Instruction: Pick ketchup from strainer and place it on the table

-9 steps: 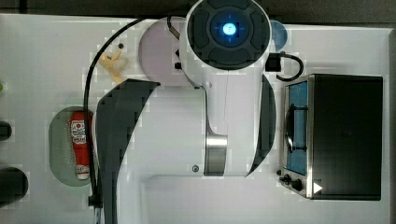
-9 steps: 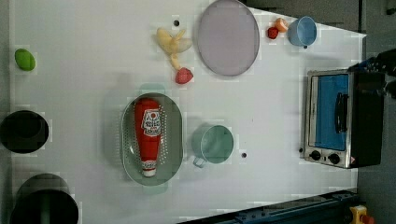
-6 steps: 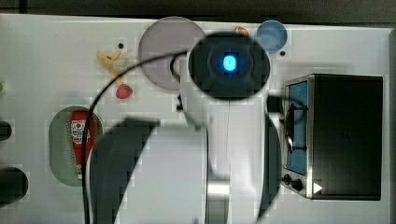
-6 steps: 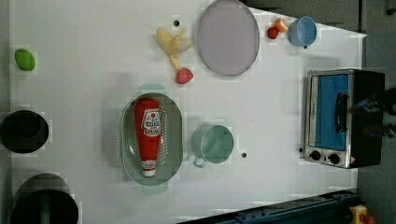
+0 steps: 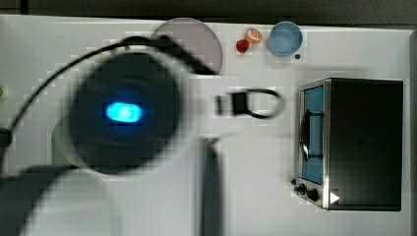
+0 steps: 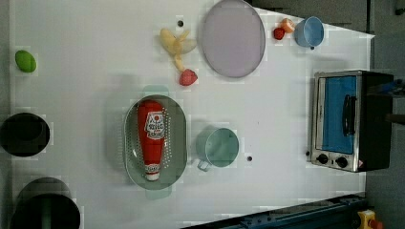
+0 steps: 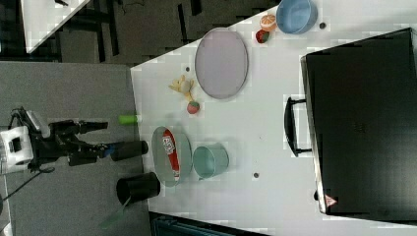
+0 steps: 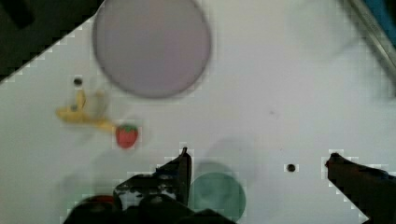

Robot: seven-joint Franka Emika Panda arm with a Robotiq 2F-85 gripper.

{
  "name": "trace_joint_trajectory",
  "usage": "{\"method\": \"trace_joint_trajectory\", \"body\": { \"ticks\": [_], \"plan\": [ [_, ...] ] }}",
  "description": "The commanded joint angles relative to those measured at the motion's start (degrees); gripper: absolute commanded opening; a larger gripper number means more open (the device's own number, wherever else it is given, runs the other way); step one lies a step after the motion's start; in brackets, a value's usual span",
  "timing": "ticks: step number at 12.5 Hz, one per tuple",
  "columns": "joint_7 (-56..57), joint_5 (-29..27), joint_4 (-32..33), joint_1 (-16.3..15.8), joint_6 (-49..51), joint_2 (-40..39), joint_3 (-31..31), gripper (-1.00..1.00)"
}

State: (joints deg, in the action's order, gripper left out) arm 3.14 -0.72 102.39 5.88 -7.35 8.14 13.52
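Table (image 6: pixel 95 57), white with small black dots, carries a toaster oven (image 6: pixel 351 119) at the left view's right. Gripper (image 8: pixel 257 161) hangs wide apart over it, empty. Ketchup (image 6: pixel 152 138), red with a white label, lies in the strainer (image 6: pixel 176 143), lower left of the left view.

On the white table (image 6: pixel 95 67) we see the strainer (image 6: pixel 177 138), a green cup (image 6: pixel 218 147), a grey-lilac plate (image 6: pixel 232 37), a toaster oven (image 6: pixel 351 119) and a blue cup (image 6: pixel 309 31).
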Motion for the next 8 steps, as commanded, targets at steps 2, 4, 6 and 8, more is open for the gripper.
{"method": "trace_joint_trajectory", "body": {
  "ticks": [2,4,6,8],
  "plan": [
    [0.68,-0.1,1.64,-4.59,-2.46,-6.52,12.03,1.0],
    [-0.51,0.03,1.79,-5.18,-5.29,-9.51,17.4,1.0],
    [-1.77,0.1,2.8,-5.82,-7.91,-12.76,21.78,1.0],
    [-2.68,0.68,4.9,-6.66,-11.83,-15.9,24.96,1.0]
  ]
}}
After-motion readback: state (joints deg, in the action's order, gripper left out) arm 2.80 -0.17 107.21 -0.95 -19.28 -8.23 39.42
